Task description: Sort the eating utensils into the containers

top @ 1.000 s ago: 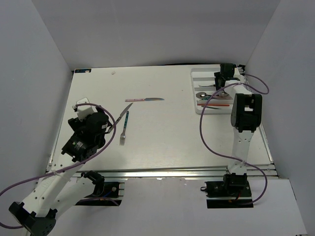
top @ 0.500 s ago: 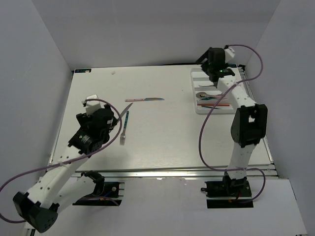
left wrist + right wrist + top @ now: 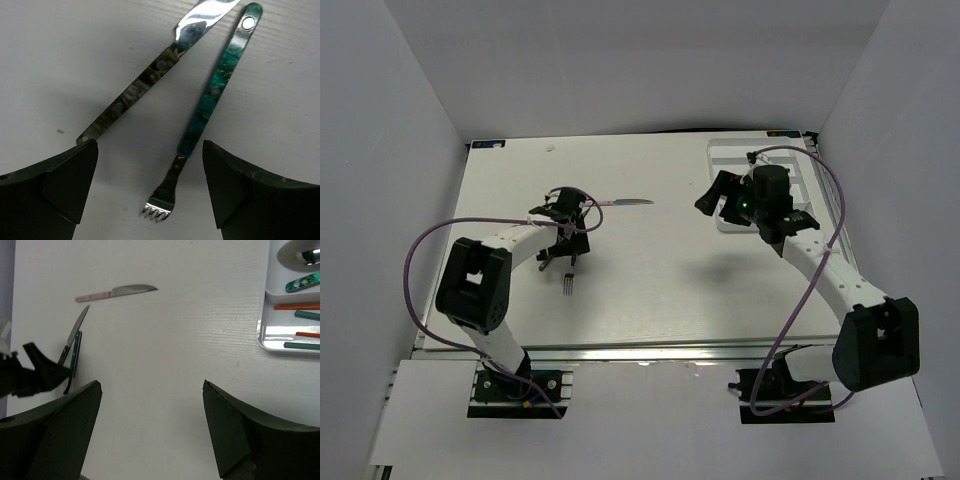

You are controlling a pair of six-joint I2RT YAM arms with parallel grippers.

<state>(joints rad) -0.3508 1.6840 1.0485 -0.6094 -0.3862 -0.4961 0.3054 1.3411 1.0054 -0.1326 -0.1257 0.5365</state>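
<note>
A green-handled fork (image 3: 210, 105) and a dark-handled knife (image 3: 145, 90) lie side by side on the white table. My left gripper (image 3: 150, 200) is open just above them, with the fork's tines between its fingers and the knife handle's end by the left finger. In the top view the left gripper (image 3: 563, 252) hides most of both, and only the fork's tines (image 3: 568, 286) and the end of the knife's handle show. A pink-handled knife (image 3: 620, 203) lies just beyond. My right gripper (image 3: 712, 200) is open and empty above the table, left of the white tray (image 3: 720, 150).
In the right wrist view the tray (image 3: 265, 315) holds a spoon (image 3: 300, 252), a green-handled utensil (image 3: 302, 282), orange sticks (image 3: 295, 306) and green sticks (image 3: 307, 315). Grey walls enclose the table on three sides. Purple cables loop off both arms.
My left arm has swung out from the near left to hang over the fork and dark knife. My right arm has left the tray and moved left and nearer over the table.
</note>
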